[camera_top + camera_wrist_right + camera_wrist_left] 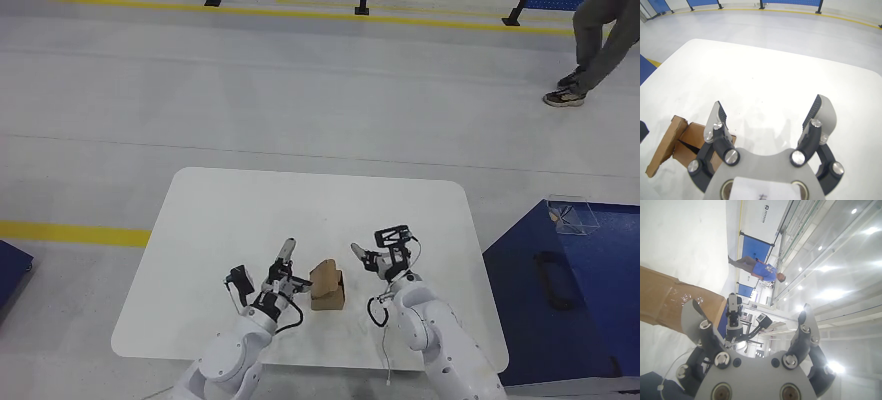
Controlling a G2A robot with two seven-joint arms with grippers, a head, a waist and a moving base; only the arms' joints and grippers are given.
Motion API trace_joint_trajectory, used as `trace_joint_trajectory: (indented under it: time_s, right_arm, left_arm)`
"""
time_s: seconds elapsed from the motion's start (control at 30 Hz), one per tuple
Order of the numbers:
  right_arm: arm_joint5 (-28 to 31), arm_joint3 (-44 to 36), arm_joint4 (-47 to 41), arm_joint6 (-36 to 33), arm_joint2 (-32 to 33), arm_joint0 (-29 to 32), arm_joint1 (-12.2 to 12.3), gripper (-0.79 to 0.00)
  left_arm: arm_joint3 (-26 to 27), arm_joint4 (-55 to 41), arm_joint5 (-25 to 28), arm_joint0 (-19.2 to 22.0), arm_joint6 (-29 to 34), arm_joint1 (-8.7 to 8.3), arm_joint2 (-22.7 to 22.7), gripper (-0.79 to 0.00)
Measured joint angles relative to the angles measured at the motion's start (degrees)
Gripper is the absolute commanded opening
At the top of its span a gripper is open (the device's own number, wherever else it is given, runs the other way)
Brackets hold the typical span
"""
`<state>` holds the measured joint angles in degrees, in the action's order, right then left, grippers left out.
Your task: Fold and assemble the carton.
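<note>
A small brown carton (326, 284) stands on the white table (300, 210) near its front edge, partly folded, with one flap sticking up. My left gripper (290, 268) is just left of the carton, open and holding nothing. In the left wrist view the carton (668, 302) lies beside one finger of this gripper (748, 311), and the other arm's gripper (733, 313) shows beyond it. My right gripper (378, 250) sits to the carton's right, a short gap away, also open. The right wrist view has the carton (687, 140) off to one side of that gripper (768, 108), with a loose flap lying out.
The back half of the table (772, 72) is bare white surface. A blue platform (560, 300) stands off the table's right side with a clear container (572, 213) on it. The table's front edge runs close behind both arms.
</note>
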<state>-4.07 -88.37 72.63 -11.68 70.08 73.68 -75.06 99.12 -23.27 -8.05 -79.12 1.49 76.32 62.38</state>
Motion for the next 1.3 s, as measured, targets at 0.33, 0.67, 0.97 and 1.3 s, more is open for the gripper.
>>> trace_joint_trajectory:
  time_s: [0.33, 0.67, 0.97, 1.3]
  right_arm:
    - [2.4, -4.0, -0.9, -5.4, 1.2, 2.5, 0.3, 0.000]
    - [3.2, -5.6, 0.4, -3.6, 1.4, 4.7, 0.4, 0.000]
    - [2.8, -6.7, 2.4, -2.6, 1.6, 5.2, 0.5, 0.000]
    - [1.0, -4.4, 7.4, -4.0, -0.9, 3.7, 0.1, 0.000]
  left_arm:
    - [-1.1, 19.3, -27.3, 4.8, 10.7, -1.93, -1.7, -0.237]
    - [-6.9, 17.7, -24.9, 8.4, 11.1, -0.53, -5.6, -0.400]
    - [-10.3, 16.7, -23.4, 10.3, 11.1, 0.50, -8.0, -0.363]
    - [-10.9, 13.8, -21.3, 10.1, 9.8, 1.27, -7.9, -0.339]
